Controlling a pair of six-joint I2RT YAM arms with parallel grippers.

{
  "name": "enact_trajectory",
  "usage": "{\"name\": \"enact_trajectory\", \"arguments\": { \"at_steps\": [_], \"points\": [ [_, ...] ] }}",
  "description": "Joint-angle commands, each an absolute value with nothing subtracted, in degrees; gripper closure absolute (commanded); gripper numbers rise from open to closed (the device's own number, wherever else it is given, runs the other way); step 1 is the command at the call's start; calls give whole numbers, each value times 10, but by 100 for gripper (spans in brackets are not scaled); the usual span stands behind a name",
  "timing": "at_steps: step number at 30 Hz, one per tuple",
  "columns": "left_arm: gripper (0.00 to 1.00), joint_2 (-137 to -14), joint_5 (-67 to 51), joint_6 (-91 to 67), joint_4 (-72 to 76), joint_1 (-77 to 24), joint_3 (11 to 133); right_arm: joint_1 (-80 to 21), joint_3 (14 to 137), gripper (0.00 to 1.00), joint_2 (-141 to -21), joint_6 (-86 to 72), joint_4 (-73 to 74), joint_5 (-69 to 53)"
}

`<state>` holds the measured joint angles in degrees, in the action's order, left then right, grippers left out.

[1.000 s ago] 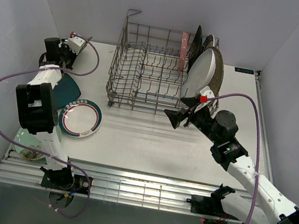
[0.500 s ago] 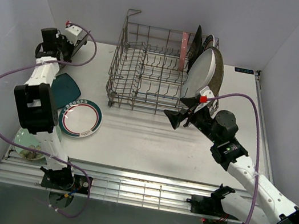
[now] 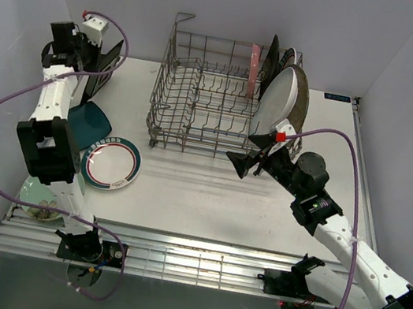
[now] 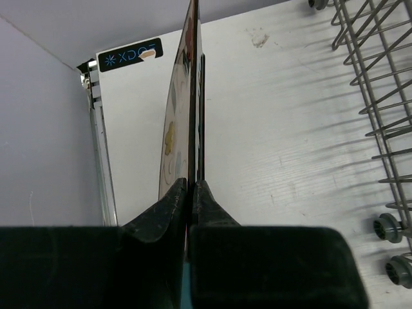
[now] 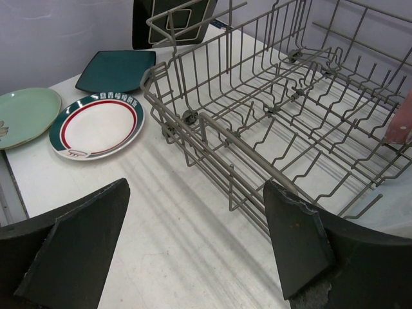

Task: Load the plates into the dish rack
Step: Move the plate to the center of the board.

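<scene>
Step in hand: black floral plate point(image 4: 180, 129) pinched edge-on in my left gripper point(image 4: 192, 185), held high at the far left, apart from the dish rack point(image 3: 200, 101); right gripper point(image 3: 248, 152) idle, jaws wide; next, I judge, swing it upright over an empty rack row.

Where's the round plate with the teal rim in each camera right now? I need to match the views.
Top external: the teal-rimmed round plate lies flat, left of centre, nearer the dish rack than the arm bases.
Left wrist: not in it.
Right wrist: upper left, flat, between a pale green plate and the rack.
Shared landmark: the dish rack, in all three views.
</scene>
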<state>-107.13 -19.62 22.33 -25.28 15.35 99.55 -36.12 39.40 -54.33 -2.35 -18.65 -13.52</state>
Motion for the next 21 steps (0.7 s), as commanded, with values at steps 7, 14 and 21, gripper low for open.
{"name": "enact_trajectory", "arguments": {
  "at_steps": [7,14,21],
  "points": [
    [100,-1037,-249,151,-278,152,1114,-363,395,10,-542,-18,-220,-142],
    [100,-1060,-242,141,-323,151,1162,-363,403,10,-555,-21,-220,-153],
    [100,-1015,-268,145,-323,151,1083,-363,402,10,-554,-21,-221,-155]
  ]
}}
